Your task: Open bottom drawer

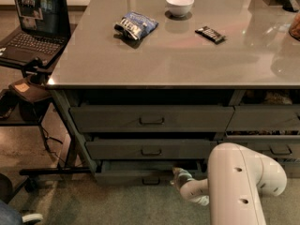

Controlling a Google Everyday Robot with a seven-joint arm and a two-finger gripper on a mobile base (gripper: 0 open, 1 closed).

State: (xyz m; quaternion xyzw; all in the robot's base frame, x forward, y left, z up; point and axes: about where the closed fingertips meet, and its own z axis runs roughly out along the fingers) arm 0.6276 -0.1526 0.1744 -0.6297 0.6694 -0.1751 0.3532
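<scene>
Currently | wide dark grey thin-fronted bottom drawer [123,173] is found lowest under the grey bench [187,60], long axis left-right | white claw [180,175] is held low at its front, small rectangular pull handle [151,181] lying just left | claw state cannot be told

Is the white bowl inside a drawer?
No, the bowl sits on the countertop, while the tool is low down at the front of the bottom drawer.

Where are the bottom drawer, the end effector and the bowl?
bottom drawer [123,177]: camera view, left half of its front panel.
end effector [178,173]: camera view, its tip, low down beside the drawer front.
bowl [180,8]: camera view, its outer wall.
</scene>
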